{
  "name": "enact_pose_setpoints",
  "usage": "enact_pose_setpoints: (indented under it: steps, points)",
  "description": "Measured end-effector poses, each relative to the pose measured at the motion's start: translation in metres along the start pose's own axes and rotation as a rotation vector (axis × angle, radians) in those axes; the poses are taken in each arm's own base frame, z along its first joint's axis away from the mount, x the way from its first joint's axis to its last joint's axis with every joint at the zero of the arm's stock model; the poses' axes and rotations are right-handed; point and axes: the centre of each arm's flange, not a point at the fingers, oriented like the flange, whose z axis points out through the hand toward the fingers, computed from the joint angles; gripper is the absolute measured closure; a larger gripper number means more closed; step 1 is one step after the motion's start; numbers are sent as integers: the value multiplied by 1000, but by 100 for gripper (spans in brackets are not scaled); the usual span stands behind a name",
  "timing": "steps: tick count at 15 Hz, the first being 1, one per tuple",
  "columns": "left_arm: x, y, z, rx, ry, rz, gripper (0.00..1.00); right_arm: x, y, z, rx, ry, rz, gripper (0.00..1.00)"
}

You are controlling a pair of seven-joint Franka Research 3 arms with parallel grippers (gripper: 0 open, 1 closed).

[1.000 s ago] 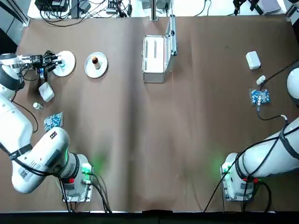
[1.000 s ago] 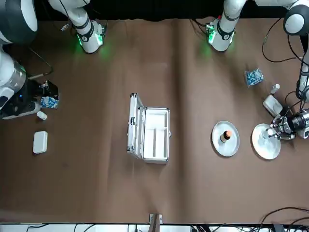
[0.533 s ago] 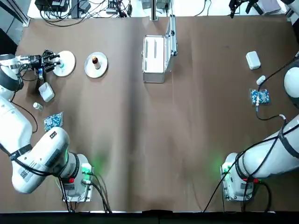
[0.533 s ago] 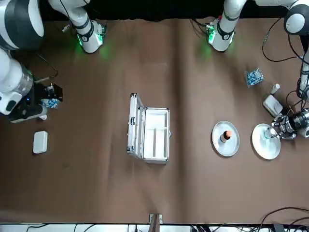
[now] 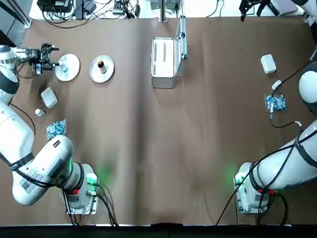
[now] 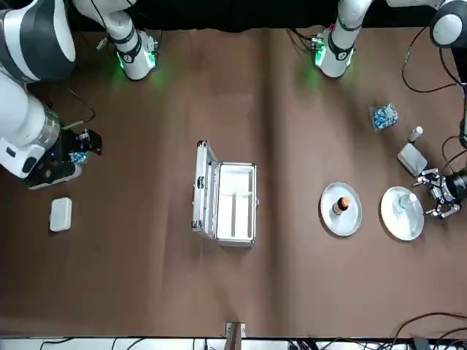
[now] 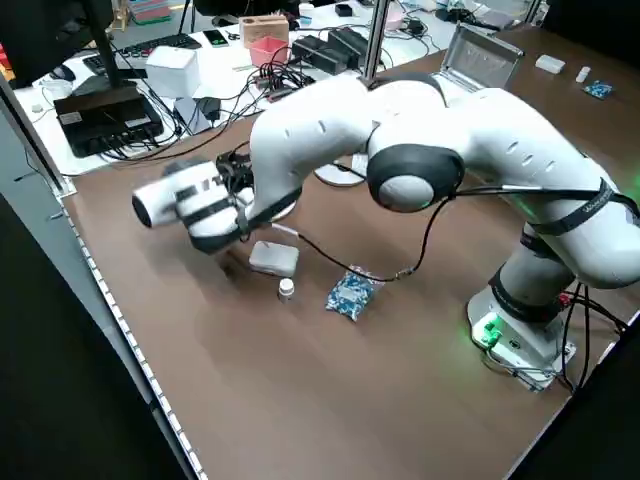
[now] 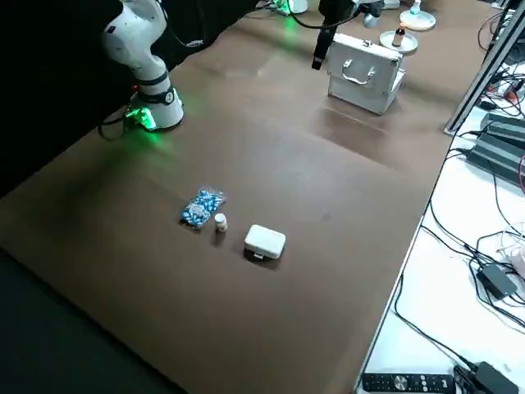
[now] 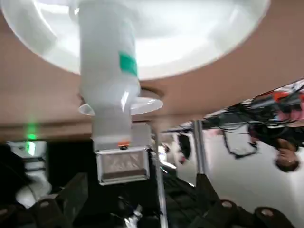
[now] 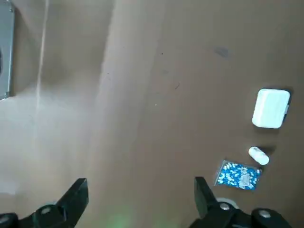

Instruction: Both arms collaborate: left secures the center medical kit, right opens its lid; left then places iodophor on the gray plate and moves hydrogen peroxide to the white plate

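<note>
Left jaws [image 9: 142,180] have withdrawn, spread, from the hydrogen peroxide [image 9: 107,76], upright on the white plate [image 6: 403,228], probably light, slippery plastic best gripped mid-body; right jaws [image 10: 141,180] hang spread over the bench's [image 6: 146,284] right side.

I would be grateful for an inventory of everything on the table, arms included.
open silver metal case: one, center
grey-rimmed dish: one, left of case
brown orange-topped bottle: one, on dish
flat white plate: one, far left
pale bottle: one, on plate
rounded white boxes: two, one each side
small white vials: two, near boxes
blue-white packets: two, near vials
white arms, dark open grippers: left by plate; right above right side
</note>
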Motion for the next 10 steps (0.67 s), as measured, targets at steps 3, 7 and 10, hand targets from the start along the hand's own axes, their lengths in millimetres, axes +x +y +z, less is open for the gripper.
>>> enact_pose_setpoints:
  steps: [3, 7, 10]
  points:
    - [-59, 28, 28, 132, 115, 78, 0, 0, 4, 0, 12, 2, 9, 1]
    - [-148, 59, 100, 366, 295, 220, 0, -8, 32, -14, 15, 30, 58, 1]
    - [-195, 68, 164, 532, 405, 315, 0, -28, 59, -42, 17, 80, 104, 1]
